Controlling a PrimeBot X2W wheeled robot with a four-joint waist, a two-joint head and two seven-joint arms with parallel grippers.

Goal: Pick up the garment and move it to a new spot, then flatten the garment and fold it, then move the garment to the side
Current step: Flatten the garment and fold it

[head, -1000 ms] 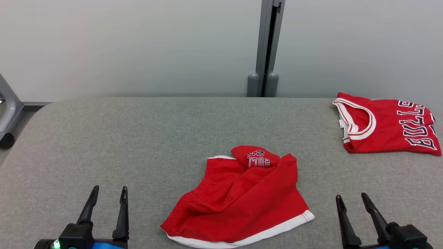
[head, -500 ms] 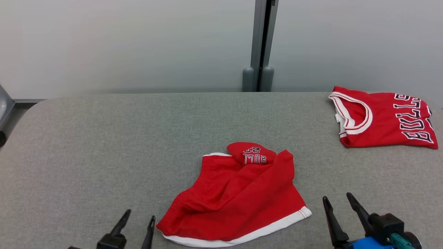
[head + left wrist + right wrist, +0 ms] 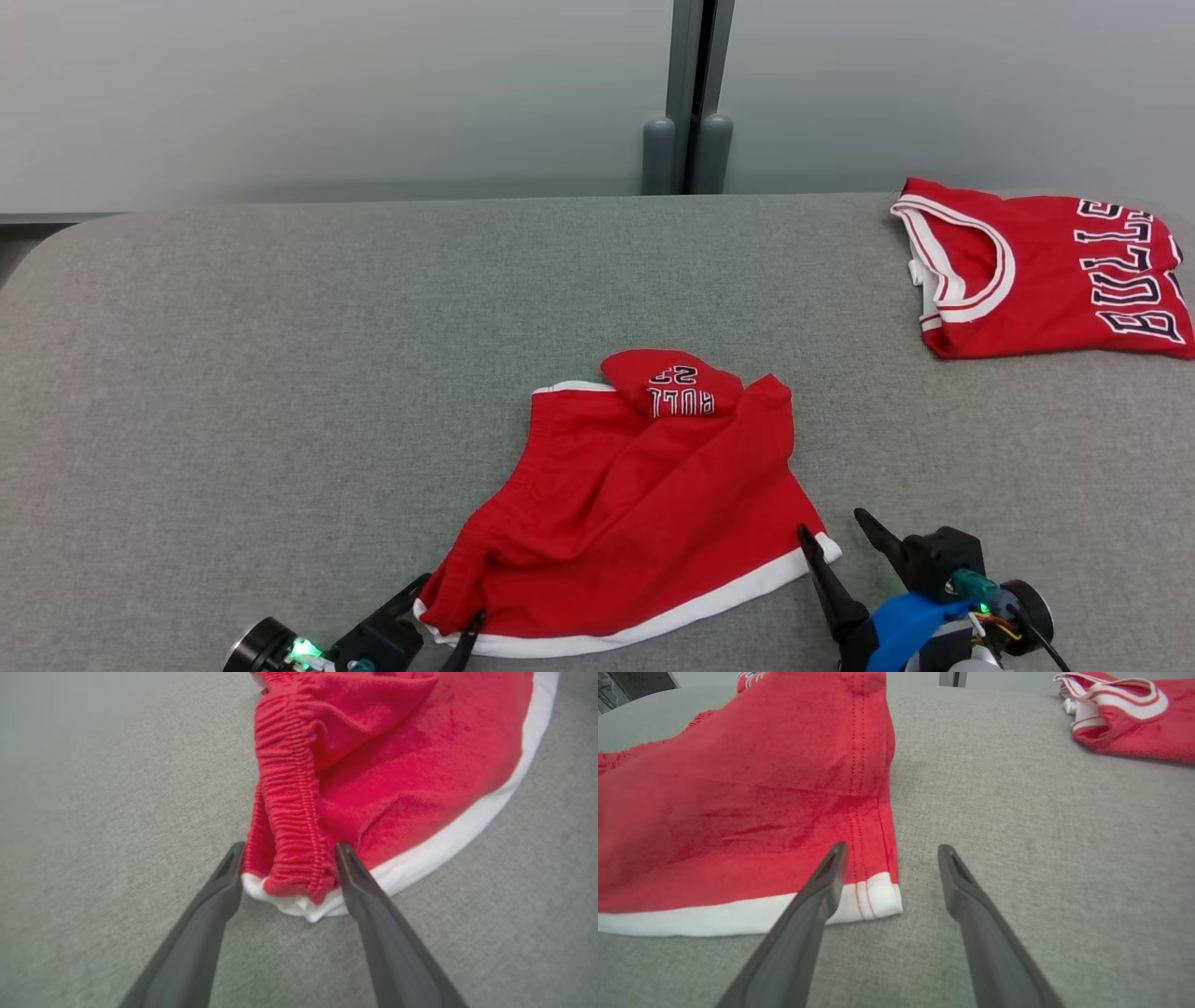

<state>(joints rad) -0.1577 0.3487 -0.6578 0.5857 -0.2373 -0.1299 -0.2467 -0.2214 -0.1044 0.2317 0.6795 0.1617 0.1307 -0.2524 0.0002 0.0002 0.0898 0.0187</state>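
Descent over the last second: left gripper (image 3: 289,848) with open fingers astride the waistband corner of the crumpled shorts (image 3: 644,504) on the worktop (image 3: 280,373), right gripper (image 3: 893,848) open-fingered at the hem corner, likely readying a grasp.

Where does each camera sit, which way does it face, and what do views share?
Head view: on the head, facing forward and down at table, shorts, jersey; left gripper and right gripper at bottom.
Left wrist view: along its open fingers, straddling the shorts' waistband corner.
Right wrist view: along its open fingers, at the shorts' hem corner.
Shared: the shorts, in all three.
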